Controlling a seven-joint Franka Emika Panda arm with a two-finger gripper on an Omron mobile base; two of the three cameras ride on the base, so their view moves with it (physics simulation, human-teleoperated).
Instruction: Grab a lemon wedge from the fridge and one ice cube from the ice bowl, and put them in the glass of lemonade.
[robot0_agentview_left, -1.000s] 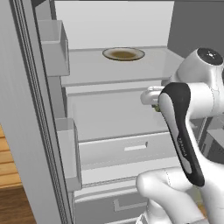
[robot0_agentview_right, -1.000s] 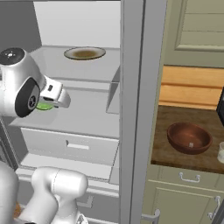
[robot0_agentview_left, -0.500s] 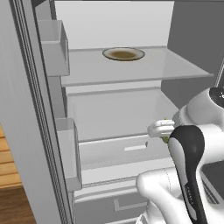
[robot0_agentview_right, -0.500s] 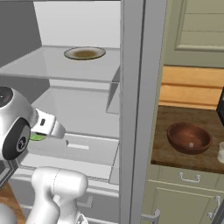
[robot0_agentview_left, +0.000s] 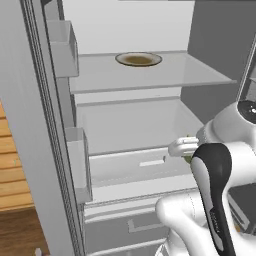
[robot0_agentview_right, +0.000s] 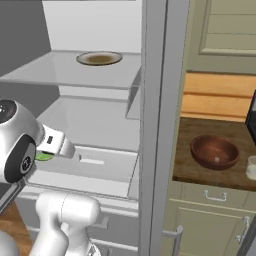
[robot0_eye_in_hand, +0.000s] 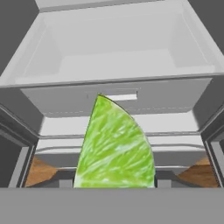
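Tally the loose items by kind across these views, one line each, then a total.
Yellowish-green lemon wedge, in the gripper: 1
Round dark reddish-brown wooden bowl on the counter: 1
Pale flat plate on the upper fridge shelf: 1
Small clear glass at the right edge: 1
Small ice cube in the bowl: 1
Total: 5

Beige panelled cupboards (robot0_agentview_right: 227, 30) fill the upper right of the right base view, above a light wooden backsplash (robot0_agentview_right: 212, 97) and a dark brown wooden tabletop (robot0_agentview_right: 200, 172). Pale green lower cabinet doors with small metal handles (robot0_agentview_right: 215, 196) sit beneath. Brown wooden countertop (robot0_agentview_left: 20, 235) shows at the left base view's lower left.
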